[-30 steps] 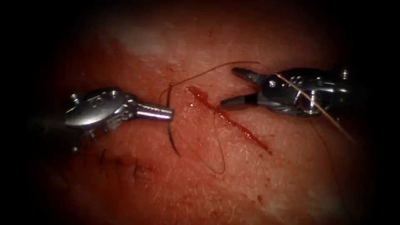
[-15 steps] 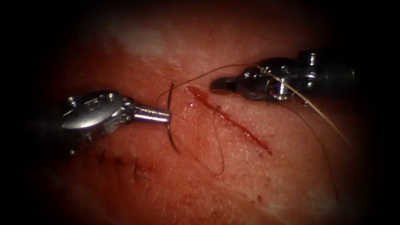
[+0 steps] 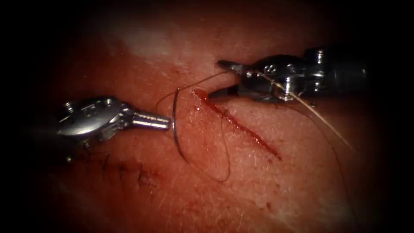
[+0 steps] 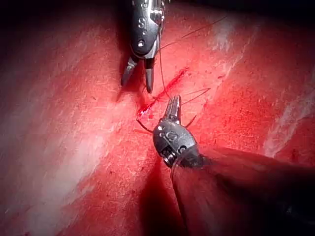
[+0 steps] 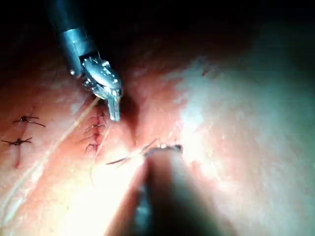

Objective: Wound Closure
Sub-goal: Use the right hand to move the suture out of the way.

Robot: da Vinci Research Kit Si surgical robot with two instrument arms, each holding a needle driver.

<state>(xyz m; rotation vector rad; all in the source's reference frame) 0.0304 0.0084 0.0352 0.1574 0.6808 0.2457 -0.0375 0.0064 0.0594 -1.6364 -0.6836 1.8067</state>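
My left tool (image 3: 167, 123) is left of the cut (image 3: 241, 129), jaws shut just left of the curved needle (image 3: 174, 133) near mid-curve. The needle stands free of the tissue (image 3: 258, 185), its point toward the lower end. Dark thread (image 3: 202, 80) runs from the needle's upper end up and right, passing between the open jaws of my right tool (image 3: 215, 79) at the cut's upper end. More thread loops (image 3: 224, 174) below. In the left wrist view the left tool (image 4: 173, 104) sits by the cut (image 4: 165, 91), with the right tool (image 4: 139, 81) open beyond it.
A pale strand (image 3: 319, 114) trails down and right across the right tool. Old dark stitches (image 3: 125, 170) lie below the left tool, and the same stitches (image 5: 93, 132) appear in the right wrist view near the left tool (image 5: 114, 114). Red fluid lines the cut.
The right tool moved up and left to the cut's upper end, shut half a second ago, and now stands open around the thread. The left tool drew back left from the needle.
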